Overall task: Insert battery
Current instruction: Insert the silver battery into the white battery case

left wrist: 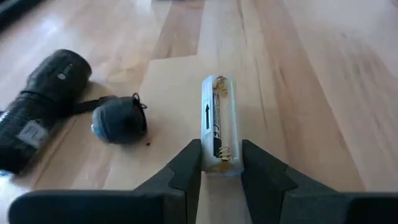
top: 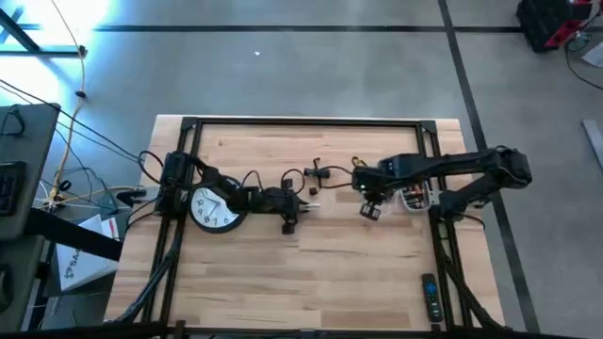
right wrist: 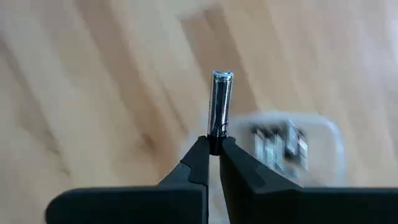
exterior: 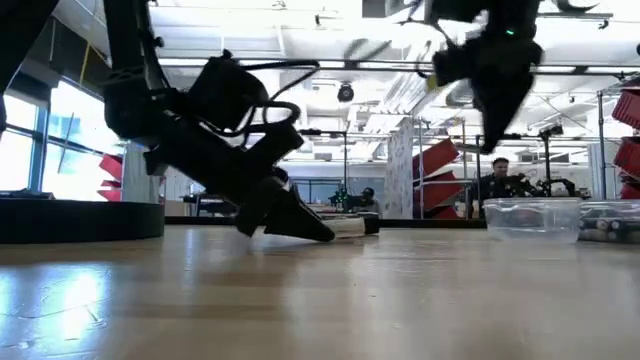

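Observation:
A white battery holder [left wrist: 217,121] with an arrow mark and springs lies on the table, my left gripper [left wrist: 221,165] shut on its near end; the low view shows it at the table's middle [exterior: 352,226]. My right gripper [right wrist: 214,146] hovers above the table [top: 369,209], shut on a silver battery [right wrist: 220,102]. A black flashlight body [left wrist: 43,106] and its round cap [left wrist: 118,121] lie on the table just beyond the holder, toward the far edge. My left gripper pinches the holder's two long sides at its spring end [left wrist: 219,163] between its two fingers. The fingers slant down from the table's left and lie along the holder, which rests flat on the table. My right gripper pinches one end of the battery [right wrist: 216,132] between its fingertips. The battery sticks out past the fingers in line with them, lifted clear of the table.
A clear tub [exterior: 530,216] holding loose batteries stands under and right of my right gripper. A white wall clock [top: 215,209] lies under my left arm. A remote [top: 430,297] lies near the front right. Cables [top: 330,172] run along the far middle.

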You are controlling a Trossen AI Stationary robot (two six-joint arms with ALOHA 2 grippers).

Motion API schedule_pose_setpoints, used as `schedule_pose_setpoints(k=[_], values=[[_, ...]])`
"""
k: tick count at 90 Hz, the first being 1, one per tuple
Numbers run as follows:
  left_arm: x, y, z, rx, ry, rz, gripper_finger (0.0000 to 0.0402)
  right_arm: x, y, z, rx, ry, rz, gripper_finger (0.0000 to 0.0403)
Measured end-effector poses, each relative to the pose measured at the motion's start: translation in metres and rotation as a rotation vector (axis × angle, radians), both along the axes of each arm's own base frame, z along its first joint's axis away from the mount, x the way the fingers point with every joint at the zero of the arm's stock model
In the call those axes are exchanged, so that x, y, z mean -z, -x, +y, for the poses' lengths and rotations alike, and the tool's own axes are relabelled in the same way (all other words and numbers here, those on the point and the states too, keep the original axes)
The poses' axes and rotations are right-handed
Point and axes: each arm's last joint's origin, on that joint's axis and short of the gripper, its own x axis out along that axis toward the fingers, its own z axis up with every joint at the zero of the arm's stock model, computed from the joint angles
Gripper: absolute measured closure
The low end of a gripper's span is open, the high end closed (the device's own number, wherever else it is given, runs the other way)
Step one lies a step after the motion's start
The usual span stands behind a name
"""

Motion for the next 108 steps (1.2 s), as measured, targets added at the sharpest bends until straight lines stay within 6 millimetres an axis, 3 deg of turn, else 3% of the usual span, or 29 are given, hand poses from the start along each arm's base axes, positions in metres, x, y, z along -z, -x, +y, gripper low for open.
schedule_pose_setpoints(k=[32, 50, 69, 108], values=[[-0.002, -0.006, -0.001, 0.013, 0.021, 0.033, 0.0323, 0.062, -0.086, 0.018, -0.26, -0.021, 0.09, 0.0403], [-0.001, -0.006, -0.001, 0.022, 0.027, 0.043, 0.0323, 0.065, -0.119, 0.016, -0.338, 0.019, 0.08, 0.0403], [-0.001, -0.005, -0.002, 0.024, 0.029, 0.05, 0.0323, 0.058, -0.127, 0.01, -0.348, 0.092, 0.056, 0.0403], [0.0, -0.005, -0.002, 0.021, 0.036, 0.052, 0.0323, 0.073, -0.123, 0.001, -0.343, 0.096, 0.053, 0.0403]])
